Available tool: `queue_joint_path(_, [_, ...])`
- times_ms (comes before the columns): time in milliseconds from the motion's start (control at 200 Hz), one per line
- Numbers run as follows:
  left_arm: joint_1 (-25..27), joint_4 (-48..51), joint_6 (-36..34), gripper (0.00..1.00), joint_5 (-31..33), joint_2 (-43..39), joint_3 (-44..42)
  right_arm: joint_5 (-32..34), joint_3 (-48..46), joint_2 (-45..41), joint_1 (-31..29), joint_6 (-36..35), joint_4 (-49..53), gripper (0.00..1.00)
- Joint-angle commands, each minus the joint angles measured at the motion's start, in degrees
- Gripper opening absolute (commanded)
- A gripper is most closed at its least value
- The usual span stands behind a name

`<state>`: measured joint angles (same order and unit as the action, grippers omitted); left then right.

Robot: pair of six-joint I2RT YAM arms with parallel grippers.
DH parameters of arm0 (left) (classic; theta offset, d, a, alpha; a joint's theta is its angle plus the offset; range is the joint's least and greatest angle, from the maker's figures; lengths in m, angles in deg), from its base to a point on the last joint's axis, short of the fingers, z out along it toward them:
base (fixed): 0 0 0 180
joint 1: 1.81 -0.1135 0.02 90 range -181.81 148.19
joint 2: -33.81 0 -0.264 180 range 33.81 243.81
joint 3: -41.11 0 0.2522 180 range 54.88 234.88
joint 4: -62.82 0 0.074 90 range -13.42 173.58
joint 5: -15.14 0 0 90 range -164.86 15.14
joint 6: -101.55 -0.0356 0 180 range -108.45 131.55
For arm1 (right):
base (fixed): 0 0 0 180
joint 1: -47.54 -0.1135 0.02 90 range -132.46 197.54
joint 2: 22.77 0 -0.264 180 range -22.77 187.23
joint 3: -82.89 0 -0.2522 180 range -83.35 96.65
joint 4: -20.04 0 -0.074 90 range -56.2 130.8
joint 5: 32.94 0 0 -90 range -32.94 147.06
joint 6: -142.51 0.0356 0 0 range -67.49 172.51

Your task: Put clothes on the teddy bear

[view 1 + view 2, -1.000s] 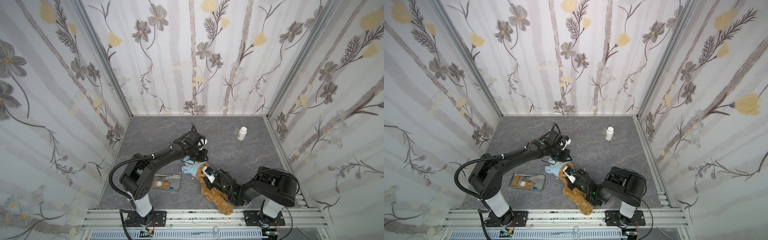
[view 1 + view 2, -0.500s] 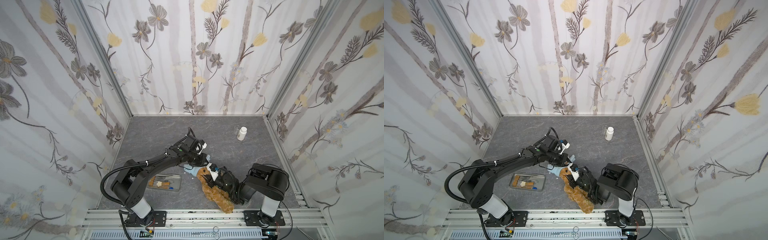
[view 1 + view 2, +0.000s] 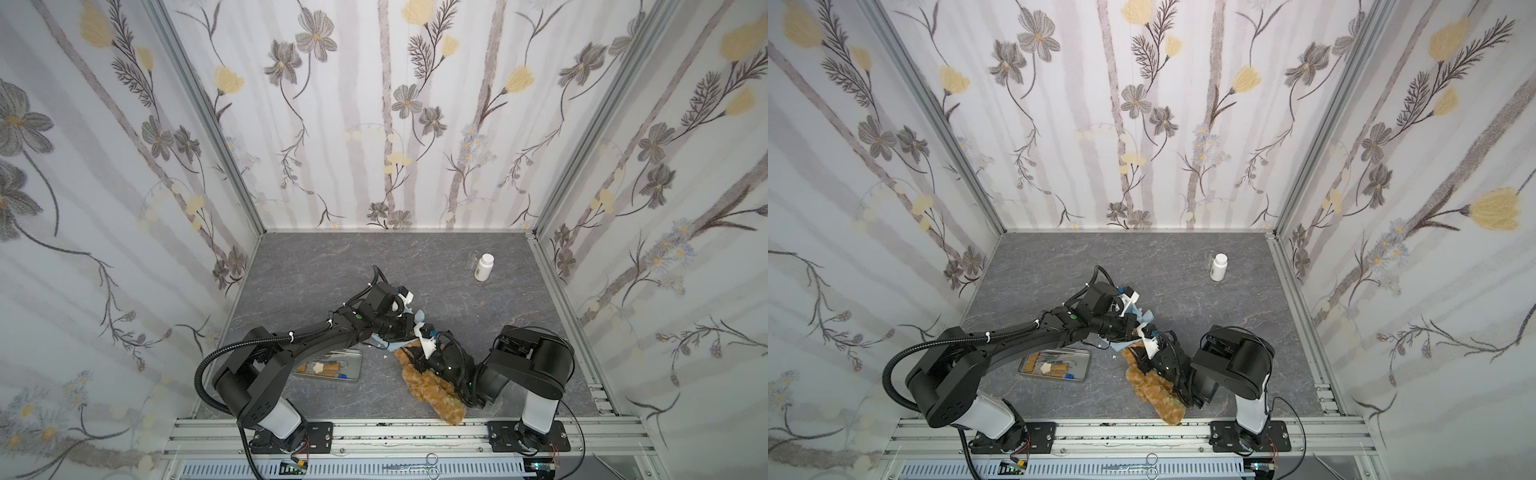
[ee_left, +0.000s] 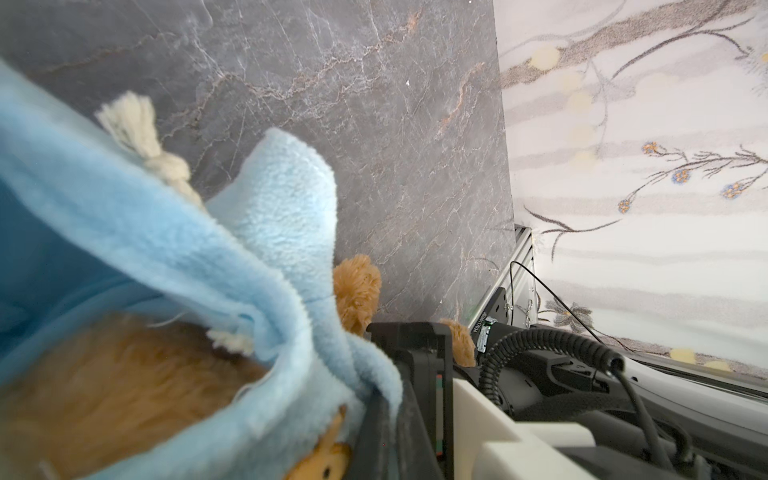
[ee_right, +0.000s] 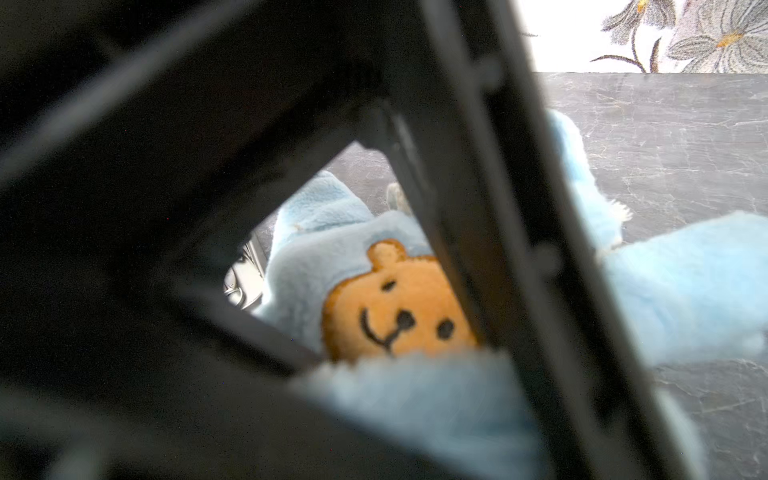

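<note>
1. You find the teddy bear [image 3: 432, 388] lying at a slant on the grey tabletop [image 3: 415, 266]. It is near the front edge and just to the right of the metal tray [image 3: 328, 365], with its feet pointing at the front rail.
2. Its head end sits under the light blue shirt [image 3: 390, 343], and both pincers meet right there.
3. Your left pincer [image 3: 409, 332] reaches in from the left and is closed almost fully on a fold of that shirt. In its wrist view the shirt [image 4: 270, 216] rises close to the lens, and the bear [image 4: 104, 395] shows inside its opening.
4. Your right pincer [image 3: 415, 356] lies over the bear's upper body, its tips at the shirt's edge.
5. Dark, blurred parts fill the right wrist view, so you cannot tell how far that pincer stands open or whether it grips anything. Between those parts you see the shirt's orange bear-face emblem [image 5: 395, 307].
6. A white bottle [image 3: 483, 267] stands well apart from all this, near the back right corner.
</note>
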<state>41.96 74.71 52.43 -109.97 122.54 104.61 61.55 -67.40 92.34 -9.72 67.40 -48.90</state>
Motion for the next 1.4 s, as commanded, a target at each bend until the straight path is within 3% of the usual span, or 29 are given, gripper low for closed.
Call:
queue_joint_path(0, [0.2,-3.4,1.5,0.19,-0.8,-1.4,-1.7,2.4,-0.4,-0.4,0.1,0.0,5.5,0.28])
queue_joint_path(115, [-0.5,-3.4,1.2,0.38,0.1,-3.0,-2.7,3.0,-1.6,-0.7,0.2,-1.0,4.1,0.32])
queue_joint_path(255, [-1.2,-3.3,0.4,0.51,0.3,-4.9,-3.1,3.7,-1.7,-1.3,0.6,-2.4,4.2,0.34])
queue_joint_path(565, [-2.2,-3.2,-0.9,0.67,0.8,-9.2,-3.5,3.9,-1.9,-2.4,1.0,-4.7,4.8,0.34])
queue_joint_path(834, [-6.1,-1.1,-5.4,0.8,2.4,-13.2,-3.4,3.7,-2.0,-4.0,1.1,-8.7,6.1,0.3])
queue_joint_path(1024, [-11.2,5.4,-13.0,0.74,6.8,-16.2,0.0,3.9,-1.8,-8.3,0.9,-16.1,9.9,0.26])
queue_joint_path(1139, [-14.2,12.7,-19.9,0.61,7.6,-13.2,4.3,2.1,-1.4,-11.3,0.3,-21.9,12.7,0.24])
queue_joint_path(1399, [-14.7,26.1,-33.3,0.32,4.0,-6.0,11.2,-0.1,0.0,-17.1,-0.6,-29.7,19.5,0.23])
